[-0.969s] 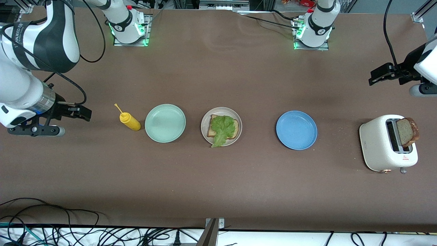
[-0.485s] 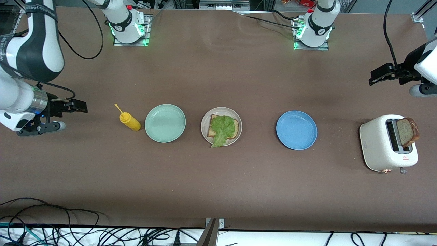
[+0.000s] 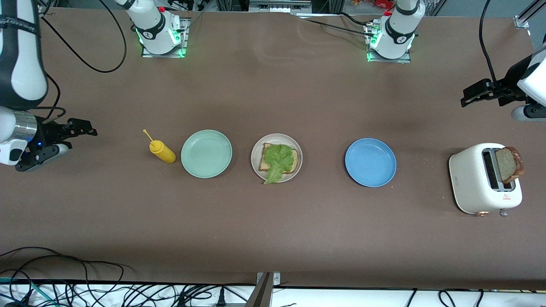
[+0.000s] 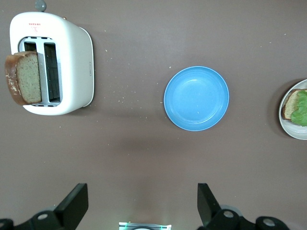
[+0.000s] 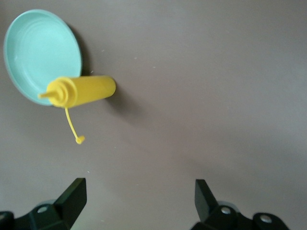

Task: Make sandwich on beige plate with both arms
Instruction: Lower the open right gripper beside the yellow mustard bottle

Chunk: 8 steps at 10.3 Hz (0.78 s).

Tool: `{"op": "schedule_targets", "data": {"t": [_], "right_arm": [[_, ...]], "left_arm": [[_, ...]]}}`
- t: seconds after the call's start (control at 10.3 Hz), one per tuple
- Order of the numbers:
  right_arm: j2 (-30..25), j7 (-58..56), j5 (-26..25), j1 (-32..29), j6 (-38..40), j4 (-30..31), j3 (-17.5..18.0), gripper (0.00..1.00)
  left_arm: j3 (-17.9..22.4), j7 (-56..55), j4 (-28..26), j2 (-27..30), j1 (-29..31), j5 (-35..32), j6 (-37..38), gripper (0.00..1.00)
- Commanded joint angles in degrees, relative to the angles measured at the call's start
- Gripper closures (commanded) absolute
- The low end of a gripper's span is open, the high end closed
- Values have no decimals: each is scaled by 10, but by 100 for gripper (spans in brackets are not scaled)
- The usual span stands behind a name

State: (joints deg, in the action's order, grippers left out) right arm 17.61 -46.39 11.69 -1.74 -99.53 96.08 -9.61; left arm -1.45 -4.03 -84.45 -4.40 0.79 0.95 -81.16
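Note:
The beige plate (image 3: pixel 298 157) sits mid-table and holds one slice of brown bread (image 3: pixel 265 160) with a green lettuce leaf (image 3: pixel 278 161) on top; it also shows at the edge of the left wrist view (image 4: pixel 288 129). A second slice of bread (image 3: pixel 508 164) stands in the white toaster (image 3: pixel 473 179), seen in the left wrist view too (image 4: pixel 21 78). My left gripper (image 3: pixel 469 94) is open and empty, up over bare table at the left arm's end. My right gripper (image 3: pixel 83 128) is open and empty, over bare table at the right arm's end, beside the yellow bottle.
A yellow squeeze bottle (image 3: pixel 162 152) stands beside a mint green plate (image 3: pixel 206 153). A blue plate (image 3: pixel 370 162) sits between the beige plate and the toaster. Cables lie along the table's front edge (image 3: pixel 85 281).
My right gripper has drawn back toward the right arm's end of the table, away from the yellow bottle. The left arm has not moved. The plates and food stay put.

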Motion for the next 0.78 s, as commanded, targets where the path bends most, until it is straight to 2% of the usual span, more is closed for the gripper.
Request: {"op": "schedule_targets", "data": {"t": [0.0,0.19,0.48,0.68], "right_arm": [[30,-171,73,-52,-8,3,13,0],[63,-325,140,-73,-9,5,13,0],[117,-461,233,-92,-23,4,14,0],[131,-519,257,-92,-22,4,14,0]], "left_arm": [[0,9,12,-7,2,1,0,0],[0,8,12,-7,2,1,0,0],[0,8,12,-8,2,1,0,0],[0,8,12,-8,2,1,0,0]]}}
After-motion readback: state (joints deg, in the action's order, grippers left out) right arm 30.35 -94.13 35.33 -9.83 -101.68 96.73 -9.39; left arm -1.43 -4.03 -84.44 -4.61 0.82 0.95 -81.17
